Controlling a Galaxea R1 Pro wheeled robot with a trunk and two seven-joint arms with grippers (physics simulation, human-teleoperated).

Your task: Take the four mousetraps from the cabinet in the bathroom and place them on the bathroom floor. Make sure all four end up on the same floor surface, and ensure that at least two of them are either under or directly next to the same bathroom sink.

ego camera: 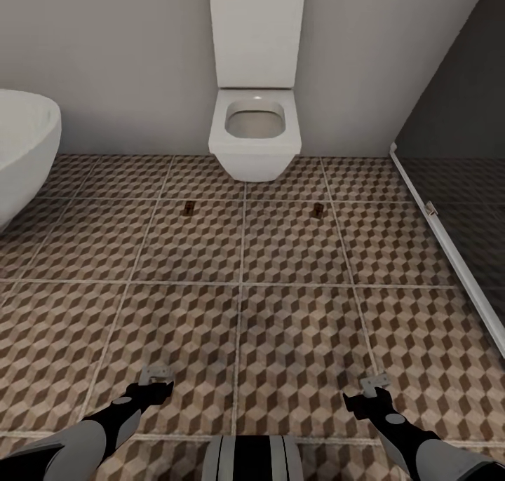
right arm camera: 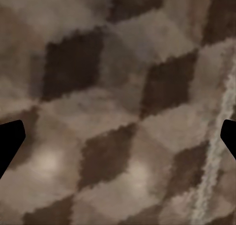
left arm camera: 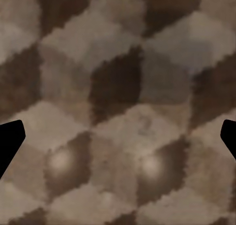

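Two mousetraps lie on the cube-patterned bathroom floor [ego camera: 280,313] in front of the toilet: one mousetrap [ego camera: 189,208] to its left, the other mousetrap [ego camera: 318,210] to its right. They are small, flat and brown. My left gripper [ego camera: 156,377] and right gripper [ego camera: 375,383] hang low over the tiles near the view's lower edge, well short of both traps. Each is open and empty. In the left wrist view the fingertips [left arm camera: 10,141] stand wide apart over bare tile, and so do the fingertips [right arm camera: 10,141] in the right wrist view. The cabinet and the sink are out of view.
A white wall-hung toilet [ego camera: 255,134] is straight ahead against the grey wall. The rim of a white bathtub [ego camera: 24,151] bulges in at the left. A dark glass shower screen with a white bottom rail [ego camera: 449,249] runs along the right.
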